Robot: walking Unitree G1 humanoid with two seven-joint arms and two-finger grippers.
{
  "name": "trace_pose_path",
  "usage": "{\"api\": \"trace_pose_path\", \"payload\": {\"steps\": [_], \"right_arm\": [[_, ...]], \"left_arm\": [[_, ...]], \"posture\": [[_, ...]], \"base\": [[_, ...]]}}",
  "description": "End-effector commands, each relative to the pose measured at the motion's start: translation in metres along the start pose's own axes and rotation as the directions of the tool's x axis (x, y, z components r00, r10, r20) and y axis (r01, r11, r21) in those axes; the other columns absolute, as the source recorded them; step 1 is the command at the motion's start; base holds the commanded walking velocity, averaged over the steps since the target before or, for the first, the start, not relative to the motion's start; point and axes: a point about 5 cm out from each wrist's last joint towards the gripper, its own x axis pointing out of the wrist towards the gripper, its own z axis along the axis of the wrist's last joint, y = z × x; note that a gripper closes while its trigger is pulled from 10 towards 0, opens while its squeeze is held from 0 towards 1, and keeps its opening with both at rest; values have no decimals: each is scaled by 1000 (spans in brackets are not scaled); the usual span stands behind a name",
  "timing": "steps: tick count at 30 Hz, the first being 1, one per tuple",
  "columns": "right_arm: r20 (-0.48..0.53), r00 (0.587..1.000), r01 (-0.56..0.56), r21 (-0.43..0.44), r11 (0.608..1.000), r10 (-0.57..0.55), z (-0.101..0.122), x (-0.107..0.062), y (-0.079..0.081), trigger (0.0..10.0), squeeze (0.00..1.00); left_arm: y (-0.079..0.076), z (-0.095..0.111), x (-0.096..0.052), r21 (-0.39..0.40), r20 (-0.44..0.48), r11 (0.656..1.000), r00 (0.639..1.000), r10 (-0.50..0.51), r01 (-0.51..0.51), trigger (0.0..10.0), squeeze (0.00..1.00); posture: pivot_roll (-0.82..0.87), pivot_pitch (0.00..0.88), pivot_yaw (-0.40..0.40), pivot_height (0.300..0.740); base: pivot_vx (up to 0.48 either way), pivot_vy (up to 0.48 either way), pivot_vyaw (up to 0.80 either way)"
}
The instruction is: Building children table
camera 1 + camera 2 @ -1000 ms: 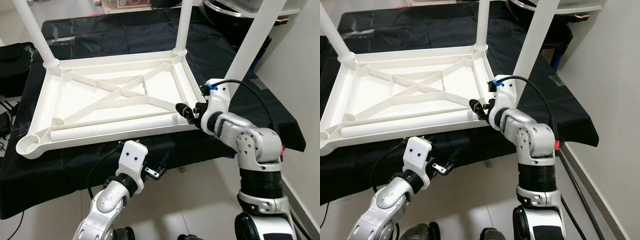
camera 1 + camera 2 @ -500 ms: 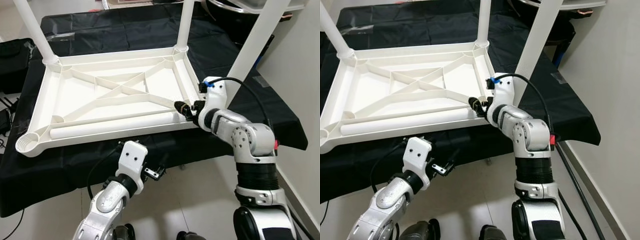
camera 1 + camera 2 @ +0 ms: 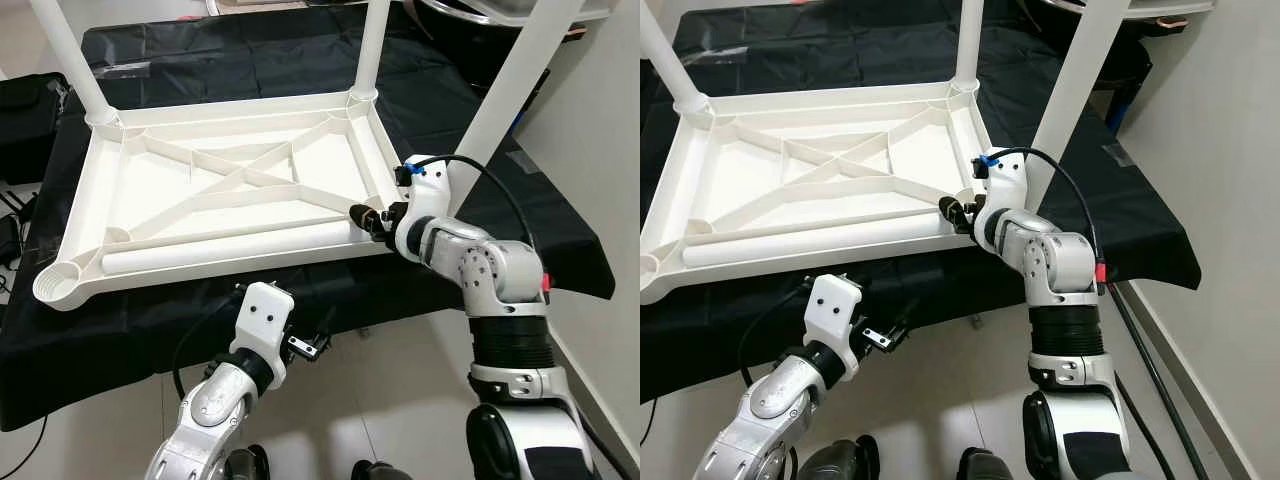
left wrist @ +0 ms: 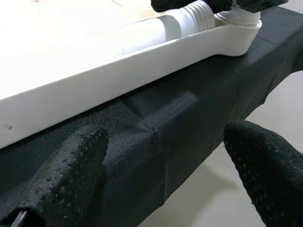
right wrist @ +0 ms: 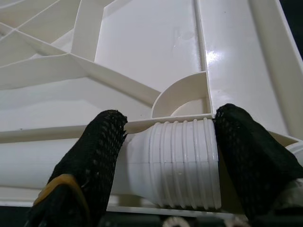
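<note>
Tabletop (image 3: 220,190), white plastic, upside down on counter (image 3: 300,60) draped in black cloth, ribbed underside facing up, spanning upper left to centre of head views. Three legs already standing up from corner sockets: upper left (image 3: 70,60), upper centre (image 3: 372,45), right (image 3: 510,85). Lower-left corner socket (image 3: 55,285) empty. Loose leg (image 3: 220,248) lying flat inside tabletop along near rim, threaded end (image 5: 182,163) at right.

Right end effector (image 3: 372,218) at centre right of head views, reaching over tabletop's near-right corner. Fingers (image 5: 102,161) black, open on either side of threaded end of loose leg, not clamped on it; curved rib of corner socket just behind it in wrist view.

Left end effector (image 3: 305,345) low in lower centre of head views, below counter edge, just off hanging black cloth. Fingers (image 4: 71,170) spread wide, holding nothing. Left wrist view looks up along tabletop's near rim (image 4: 118,66) with black cloth beneath, threaded end of loose leg visible at upper right of that frame.

Pale tiled floor (image 3: 400,400) beneath. White wall (image 3: 1220,150) at right of frame.
</note>
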Motion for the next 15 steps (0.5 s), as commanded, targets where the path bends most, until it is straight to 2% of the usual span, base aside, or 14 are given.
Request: {"api": "trace_pose_path", "payload": {"steps": [1,4,6,10,15], "right_arm": [[-43,999,17,48,999,-15,-6,0,-9,10000,0],[-53,998,-12,81,997,16,-6,0,-10,10000,0],[-51,997,-55,119,991,61,3,-3,-16,10000,0],[-27,998,-53,118,992,57,18,-7,-28,10000,0],[-2,998,-60,118,991,60,29,-11,-35,10000,0]], "left_arm": [[-2,-1,-2,8,-17,1000,1000,-4,5,10000,0],[-2,-2,-2,10,-19,1000,1000,-4,4,10000,0],[-1,-2,-2,12,-20,1000,1000,-2,2,10000,0],[-1,-3,-2,15,-24,1000,1000,1,0,10000,0],[0,-3,-2,18,-26,1000,1000,3,-2,10000,0]], "posture": [[105,242,-59,740],[103,243,-59,740],[103,242,-60,740],[102,243,-55,740],[99,243,-55,740]], "base": [[0,0,0],[0,0,0],[0,0,0],[0,0,0],[0,0,0]]}}
